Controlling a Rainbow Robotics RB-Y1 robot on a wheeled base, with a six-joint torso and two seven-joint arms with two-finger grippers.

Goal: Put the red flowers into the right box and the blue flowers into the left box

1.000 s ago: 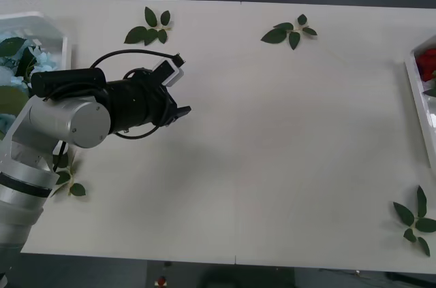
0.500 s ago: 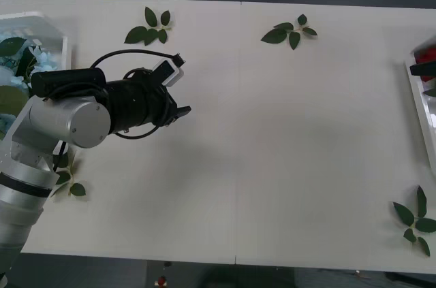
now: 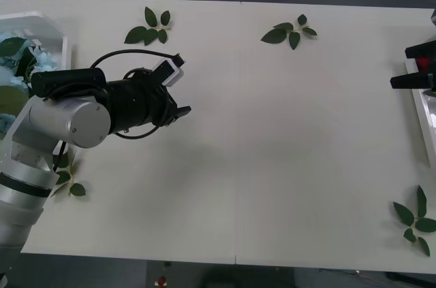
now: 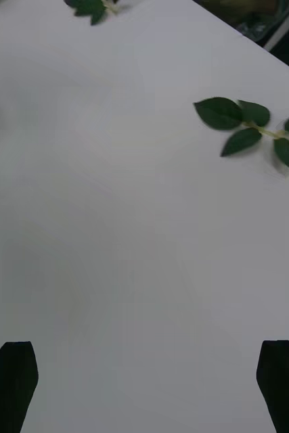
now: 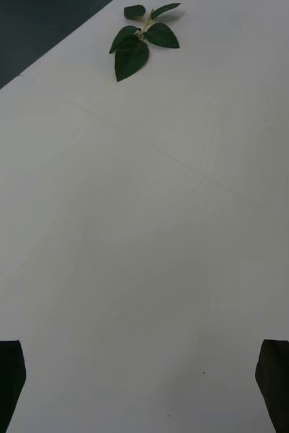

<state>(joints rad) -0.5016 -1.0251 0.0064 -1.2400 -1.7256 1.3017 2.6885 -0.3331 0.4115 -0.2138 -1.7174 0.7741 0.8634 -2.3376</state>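
As no flowers lie loose on the surface (image 3: 286,152), blue flowers (image 3: 42,62) in left box (image 3: 51,22), red flowers (image 3: 424,63) in right box (image 3: 424,124), sorting looks finished; left pincer (image 3: 182,109) and right pincer (image 3: 409,67) both open, empty.

The front view looks down from above the arms, taking in the whole flat white table (image 3: 286,165) from some height. The 2 wrist views sit low and close over that same tabletop, each looking forward across it between 2 black fingertips at the bottom corners. The right wrist view shares a small sprig of dark green leaves (image 4: 249,132) (image 3: 289,33), upper centre in the front view.
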